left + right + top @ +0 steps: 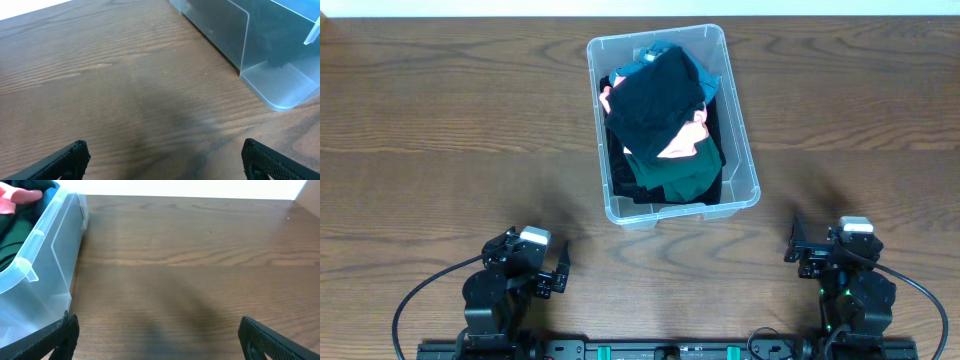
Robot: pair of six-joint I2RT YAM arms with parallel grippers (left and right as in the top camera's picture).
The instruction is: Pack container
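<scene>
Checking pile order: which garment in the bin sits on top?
The black garment: it lies over the teal garment, pink garment and dark green garment in the container.

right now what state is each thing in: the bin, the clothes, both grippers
container: upright on the table, no lid on, holding clothes
clothes: heaped inside the container, a black piece on top, with teal, green and pink showing around it
left gripper: open, empty, apart from the container
right gripper: open, empty, apart from the container
</scene>
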